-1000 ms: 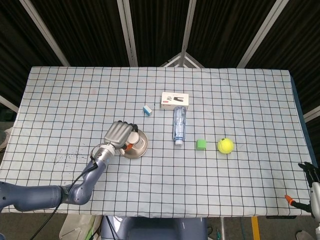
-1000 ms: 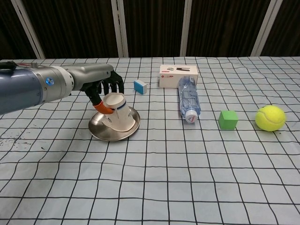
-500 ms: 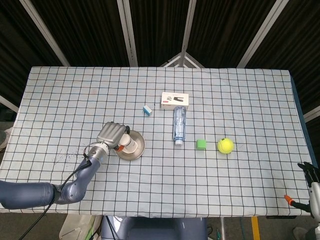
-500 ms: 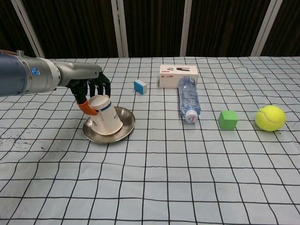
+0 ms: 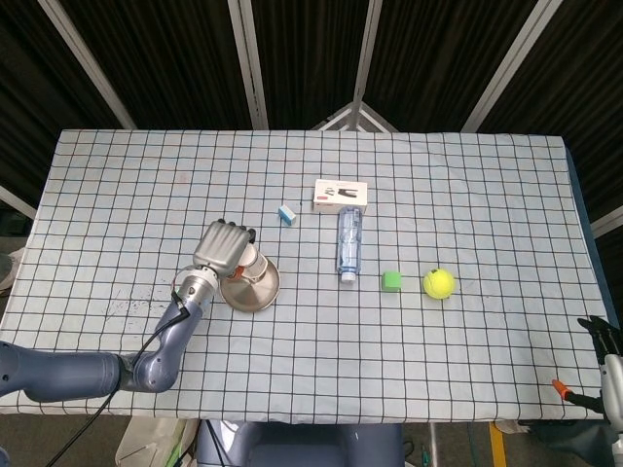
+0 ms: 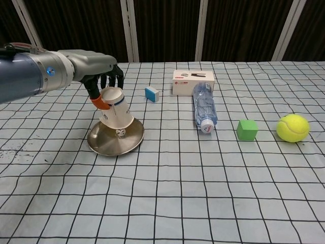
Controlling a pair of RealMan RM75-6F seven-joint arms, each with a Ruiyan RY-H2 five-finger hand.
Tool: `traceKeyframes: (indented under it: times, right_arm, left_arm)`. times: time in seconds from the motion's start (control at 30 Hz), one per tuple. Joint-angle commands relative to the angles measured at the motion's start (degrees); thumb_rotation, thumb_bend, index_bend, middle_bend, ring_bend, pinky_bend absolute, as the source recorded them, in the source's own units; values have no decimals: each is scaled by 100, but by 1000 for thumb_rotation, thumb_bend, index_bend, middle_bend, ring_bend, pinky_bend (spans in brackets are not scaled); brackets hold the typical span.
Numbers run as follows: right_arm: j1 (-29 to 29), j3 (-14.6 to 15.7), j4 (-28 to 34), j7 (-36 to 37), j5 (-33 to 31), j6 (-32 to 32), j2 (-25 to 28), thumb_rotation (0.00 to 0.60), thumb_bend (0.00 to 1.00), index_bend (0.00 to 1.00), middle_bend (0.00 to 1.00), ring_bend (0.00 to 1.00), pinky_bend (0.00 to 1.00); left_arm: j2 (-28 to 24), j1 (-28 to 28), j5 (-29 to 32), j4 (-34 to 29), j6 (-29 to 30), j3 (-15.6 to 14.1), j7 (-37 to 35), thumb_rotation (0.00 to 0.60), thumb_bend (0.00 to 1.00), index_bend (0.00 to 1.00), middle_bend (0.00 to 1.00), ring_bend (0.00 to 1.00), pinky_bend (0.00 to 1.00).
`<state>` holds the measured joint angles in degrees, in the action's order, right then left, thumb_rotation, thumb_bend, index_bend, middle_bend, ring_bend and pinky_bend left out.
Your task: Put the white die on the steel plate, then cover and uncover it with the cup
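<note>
On the steel plate at the table's left, the white die sits just under the tilted paper cup your left robot hand grasps, mouth down, clear of it.

My left arm's sleeve reads blue-grey near the body, paling to brushed silver-grey at the wrist, with a small round blue indicator on the forearm. A thin black cable loops beside that wrist in the head view. The left hand has a silver back plate, black fingers and an orange pad at the thumb (the colour is vivid). At the head view's lower right edge, dark fingers of my right hand show.
</note>
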<state>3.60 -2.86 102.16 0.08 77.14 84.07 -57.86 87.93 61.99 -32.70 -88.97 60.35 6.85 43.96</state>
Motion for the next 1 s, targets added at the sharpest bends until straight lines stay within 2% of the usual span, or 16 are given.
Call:
traceKeyframes:
  times: [0.03,0.1,0.2,0.27,0.4,0.53,0.7,0.8,1.0]
  right_arm:
    - [-7,-2,-1,-11,-12,-12,0,600,42,177,125,115,15]
    - [-8,2,-2,-13,-16,-20,-2,600,42,177,125,115,16]
    - [-9,4,-7,-21,-19,-24,-4,600,42,177,125,115,15]
    - [-12,0,-7,-23,-34,-31,-6,600,42,177,125,115,16]
    - [-18,7,2,-43,-31,-41,-10,600,41,177,125,115,16]
    - [-12,12,22,-71,-11,-19,-14,600,42,177,125,115,15]
    - [-15,25,51,-145,-11,-20,-30,600,41,177,125,115,15]
    - [-30,26,44,-198,-48,-55,-51,600,42,177,125,115,15]
    - [-70,30,21,-290,-100,-135,-109,600,42,177,125,115,15]
  left_arm:
    - [325,-105,-491,393,134,-148,-173,600,489,558,497,349,316]
    - [392,-151,-693,450,106,-134,-373,600,489,558,497,351,318]
    - [387,-285,-944,367,41,41,-966,600,489,558,497,354,321]
    - [192,-388,-1064,180,76,202,-1299,600,489,558,497,354,321]
    - [-350,-569,-1188,-185,339,386,-1462,600,489,558,497,354,318]
    - [-918,-750,-984,-429,537,447,-1320,600,489,558,497,354,316]
    - [-1620,-996,-309,-558,466,364,-1026,600,489,558,496,354,313]
    - [-1832,-1097,101,-469,189,306,-1032,600,489,557,490,352,308]
    - [-1763,-1181,132,-84,-311,254,-1329,600,489,553,482,351,307]
